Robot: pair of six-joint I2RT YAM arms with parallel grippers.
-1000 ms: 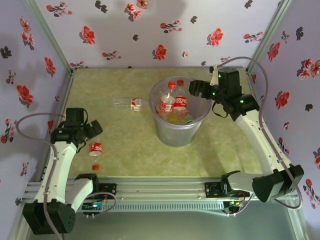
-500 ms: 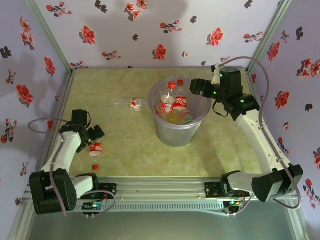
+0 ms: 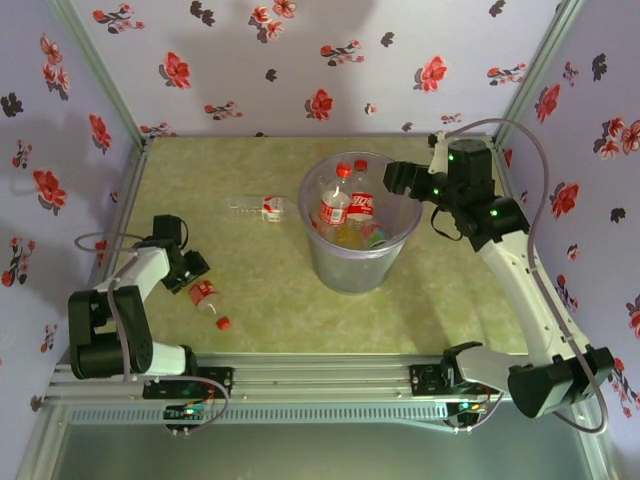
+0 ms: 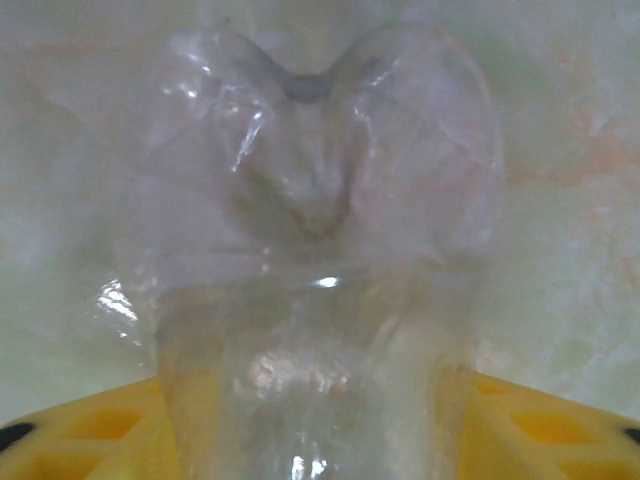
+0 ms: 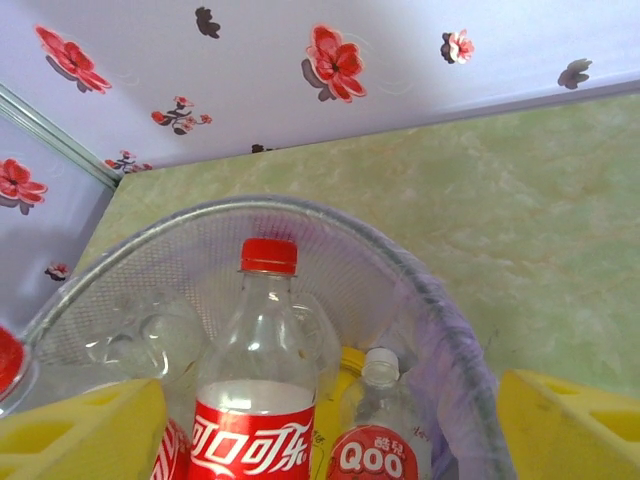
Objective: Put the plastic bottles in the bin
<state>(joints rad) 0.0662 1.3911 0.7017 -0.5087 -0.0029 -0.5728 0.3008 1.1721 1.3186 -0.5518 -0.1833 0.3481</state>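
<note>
Since the earlier frame the left arm has folded down low and the nearest bottle (image 3: 204,294) has swung round, so its red cap (image 3: 223,323) now points toward the near edge and slightly toward the bin (image 3: 335,265). This bottle lies on its side on the surface (image 3: 450,290), well to the left of the bin and nearer the arm bases than the bin is. Its long axis runs diagonally, with the clear base away from the bin and the cap end closer to it.

From the left wrist, the left fingers (image 4: 80,440) sit at that base end, one on each side of the crumpled clear plastic. They flank the bottle closely, but I cannot tell whether they are clamped on it or only bracketing it. The left arm is far nearer to this bottle than the right.

At the far right rim of the bin, the right fingers (image 5: 80,430) stand wide apart with nothing between them and look down on the bottles already inside (image 3: 333,208).

A second bottle (image 3: 255,207) lies on its side just left of the bin, toward the far side, with no arm touching it.

The coming lift likely depends on a secure hold at the base, since the capped end would hang toward the bin.
</note>
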